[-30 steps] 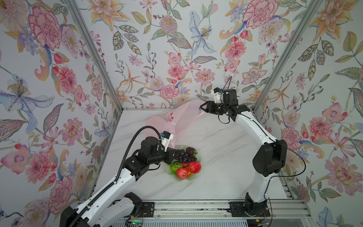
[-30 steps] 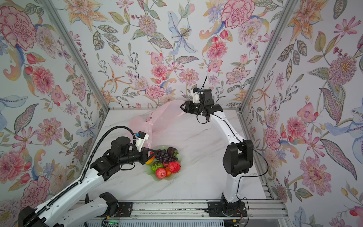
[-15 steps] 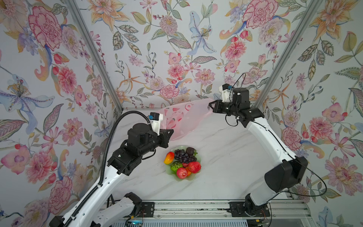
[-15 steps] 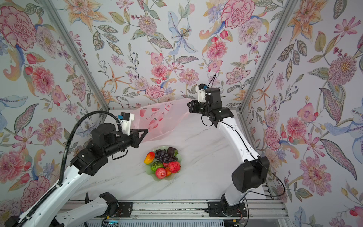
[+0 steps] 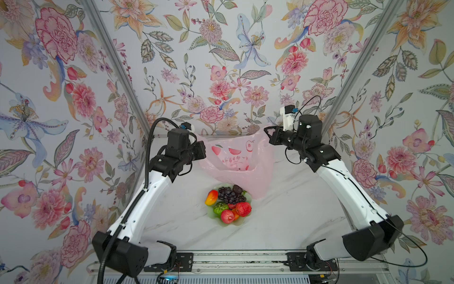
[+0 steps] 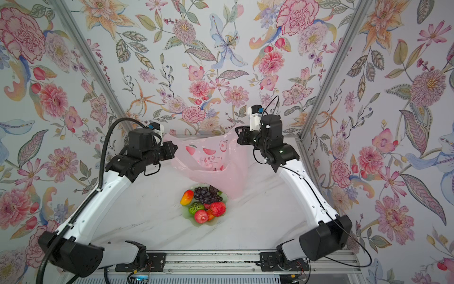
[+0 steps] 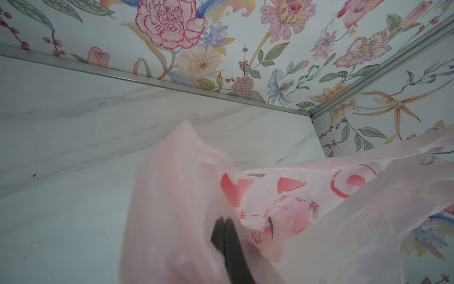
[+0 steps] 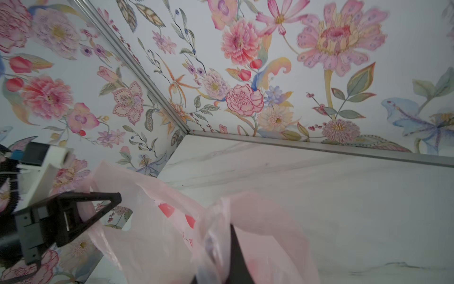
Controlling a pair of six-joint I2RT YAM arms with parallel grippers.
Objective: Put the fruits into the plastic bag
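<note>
Looking at a top view first, you have the plastic bag (image 5: 235,159) strung up at the far middle of the marble table (image 5: 282,221), its mouth pulled wide. The left gripper (image 5: 203,149) is pinching the bag's left edge and the right gripper (image 5: 268,134) its far right corner, slightly higher. The bag's lower end sags onto the table just beside the far rim of the pale green plate (image 5: 210,217). All the fruits (image 5: 229,205) sit heaped on that plate, nearer to you than the bag: a mango (image 5: 211,197) on the left, a grape bunch (image 5: 229,194), a dark maroon fruit (image 5: 237,189), a bumpy green fruit (image 5: 220,208) and a red apple (image 5: 227,216) nearest. In the left wrist view, your left gripper (image 7: 224,222) has its black fingers (image 7: 231,246) pressed together on the pink film, and the bag's red peach prints and lettering spread beyond them. In the right wrist view, the right gripper (image 8: 228,236) is closed on a gathered fold of the bag (image 8: 159,233), partly veiled by the film, with the left gripper (image 8: 108,199) across the bag's mouth.
</note>
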